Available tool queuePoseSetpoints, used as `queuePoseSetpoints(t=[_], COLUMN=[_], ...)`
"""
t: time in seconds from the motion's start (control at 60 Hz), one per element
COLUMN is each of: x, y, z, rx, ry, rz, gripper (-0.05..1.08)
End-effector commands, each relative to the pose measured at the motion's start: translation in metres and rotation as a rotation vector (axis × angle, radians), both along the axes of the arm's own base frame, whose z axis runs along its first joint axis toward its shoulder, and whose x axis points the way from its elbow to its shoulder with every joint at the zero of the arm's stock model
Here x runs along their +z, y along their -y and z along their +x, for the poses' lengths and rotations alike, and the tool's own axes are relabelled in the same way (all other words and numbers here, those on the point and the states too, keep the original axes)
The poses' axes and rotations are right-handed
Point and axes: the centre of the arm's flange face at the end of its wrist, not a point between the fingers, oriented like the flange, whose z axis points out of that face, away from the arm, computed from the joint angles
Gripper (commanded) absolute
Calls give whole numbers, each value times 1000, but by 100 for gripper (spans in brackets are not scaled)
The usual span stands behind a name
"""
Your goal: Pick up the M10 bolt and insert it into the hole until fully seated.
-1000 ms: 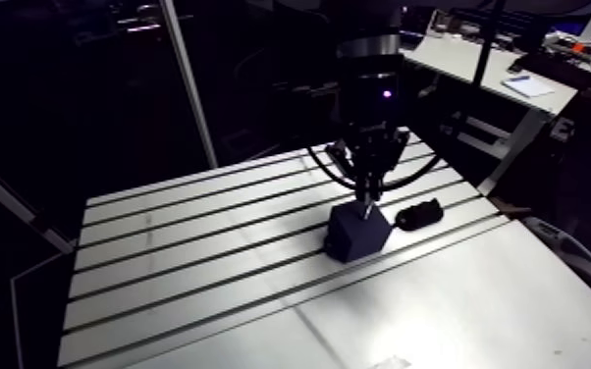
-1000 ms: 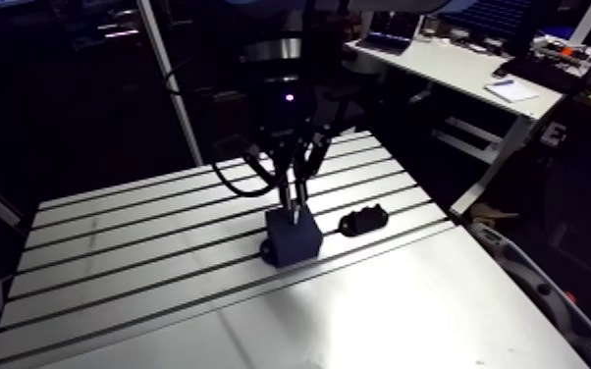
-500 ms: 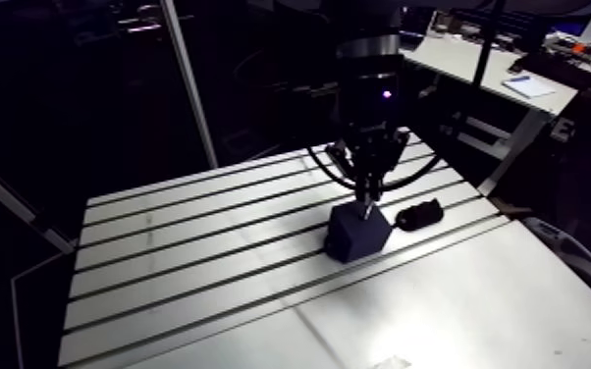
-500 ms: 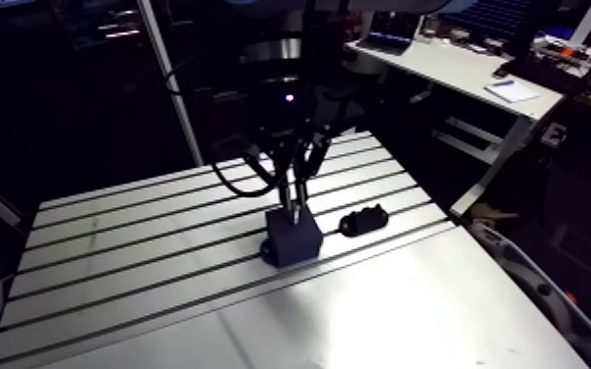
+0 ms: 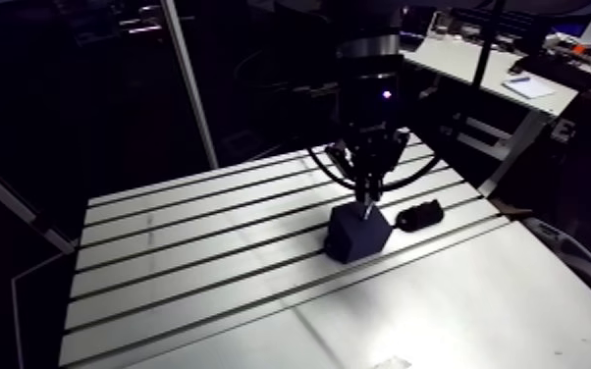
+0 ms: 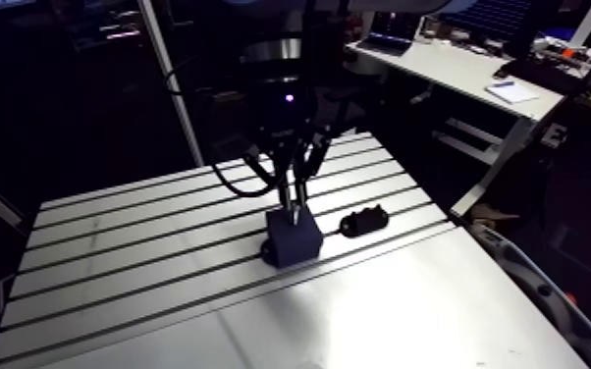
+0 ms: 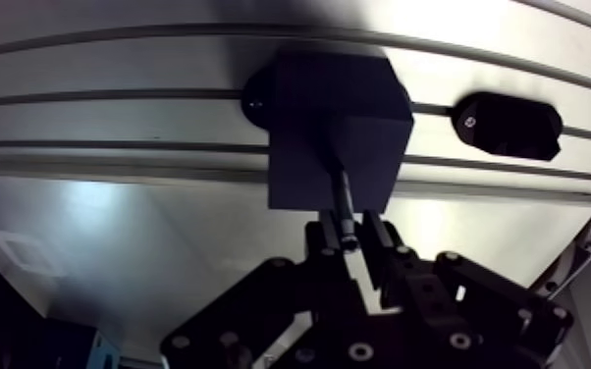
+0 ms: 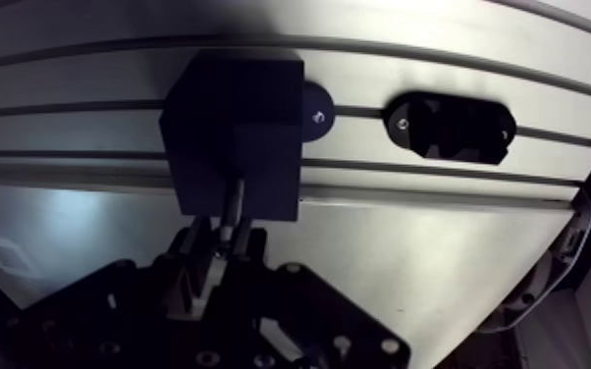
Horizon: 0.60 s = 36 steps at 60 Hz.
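Wrist view: the pincer [image 7: 350, 238] is clenched on the M10 bolt [image 7: 343, 199], whose tip meets the top face of the dark block [image 7: 329, 108]. How deep it sits is unclear. A black oval holder [image 7: 508, 125] lies beside the block on the slotted worktop [image 7: 113, 211].

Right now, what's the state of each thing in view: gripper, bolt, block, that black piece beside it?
Gripper: shut on the bolt, directly above the block.
Bolt: upright in the gripper, lower end at the block's top face, shaft showing, so not seated; depth in the hole cannot be told.
Block: standing on the table, over a slot.
Black piece: flat on the table beside the block, apart from it.
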Motion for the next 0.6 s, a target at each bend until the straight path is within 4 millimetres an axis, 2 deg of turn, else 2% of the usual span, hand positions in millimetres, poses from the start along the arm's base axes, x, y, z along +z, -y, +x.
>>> queuePoseSetpoints(t=[0.017, 0.6], x=[-1, -5], y=[1, 1], z=[1, -1], rx=[0, 2], ry=[4, 5], rz=[-2, -2], gripper=[108, 108])
